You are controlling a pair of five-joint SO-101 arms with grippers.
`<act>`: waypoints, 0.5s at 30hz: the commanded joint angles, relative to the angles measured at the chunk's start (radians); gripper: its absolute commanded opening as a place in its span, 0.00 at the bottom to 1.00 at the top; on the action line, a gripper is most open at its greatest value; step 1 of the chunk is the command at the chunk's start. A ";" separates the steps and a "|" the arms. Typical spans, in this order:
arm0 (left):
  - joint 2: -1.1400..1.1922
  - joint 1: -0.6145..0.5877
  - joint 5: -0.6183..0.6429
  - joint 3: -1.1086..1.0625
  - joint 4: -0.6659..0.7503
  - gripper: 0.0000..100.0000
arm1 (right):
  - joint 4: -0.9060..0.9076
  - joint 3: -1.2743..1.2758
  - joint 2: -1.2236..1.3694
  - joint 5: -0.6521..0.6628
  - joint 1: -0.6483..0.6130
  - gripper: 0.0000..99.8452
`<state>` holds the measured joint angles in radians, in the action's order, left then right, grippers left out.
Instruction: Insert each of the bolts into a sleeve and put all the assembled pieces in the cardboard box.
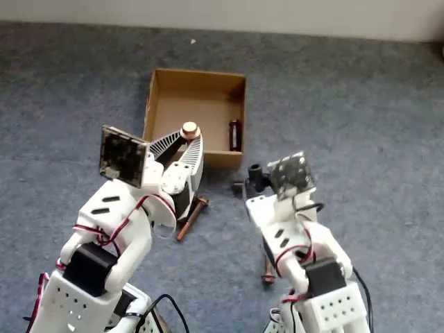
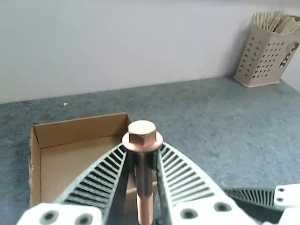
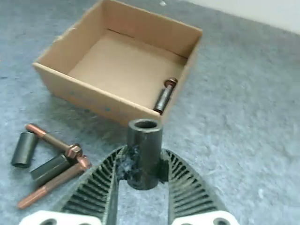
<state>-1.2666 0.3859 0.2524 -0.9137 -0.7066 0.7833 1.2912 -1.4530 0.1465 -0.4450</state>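
One copper-coloured hex-head bolt (image 2: 142,140) is pinched between the fingers of the left gripper (image 2: 142,157), over the near wall of the open cardboard box (image 3: 89,96). The right gripper (image 3: 143,161) clamps a dark cylindrical sleeve (image 3: 145,138) just outside the box. An assembled piece (image 3: 164,96) lies inside. Loose bolts (image 3: 49,138) and sleeves (image 3: 24,148) lie on the grey carpet (image 3: 243,140).

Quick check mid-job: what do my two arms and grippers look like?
The left arm and right arm are white plastic with black motors and looped red, black and white cables. The left gripper and right gripper have ribbed, wedge-shaped fingers on white bases.
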 commanded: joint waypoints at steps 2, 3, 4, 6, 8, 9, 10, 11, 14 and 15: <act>-0.027 -0.007 0.048 0.008 0.052 0.00 | -0.001 0.035 -0.147 0.058 -0.088 0.01; -0.027 -0.007 0.061 0.008 0.057 0.00 | -0.002 0.041 -0.173 0.058 -0.104 0.01; -0.027 -0.007 0.074 0.008 0.058 0.00 | -0.012 0.047 -0.196 0.058 -0.122 0.01; -0.027 -0.005 0.097 0.008 0.058 0.00 | -0.038 0.054 -0.232 0.066 -0.162 0.01; -0.027 -0.005 0.110 0.008 0.058 0.00 | -0.062 0.087 -0.263 0.106 -0.199 0.01; -0.027 -0.005 0.110 0.008 0.057 0.00 | -0.082 0.104 -0.278 0.118 -0.216 0.01; -0.027 -0.002 0.110 0.007 0.055 0.00 | -0.104 0.120 -0.288 0.124 -0.231 0.01; -0.027 0.008 0.110 0.005 0.054 0.00 | -0.124 0.137 -0.295 0.126 -0.242 0.01; -0.028 0.045 0.109 -0.022 0.057 0.00 | -0.163 0.174 -0.312 0.127 -0.269 0.01; -0.028 0.056 0.109 -0.028 0.057 0.00 | -0.166 0.176 -0.317 0.127 -0.277 0.01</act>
<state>-1.2804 0.4043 0.3537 -0.9429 -0.6774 0.6667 1.4737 -1.7415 0.2631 -0.6889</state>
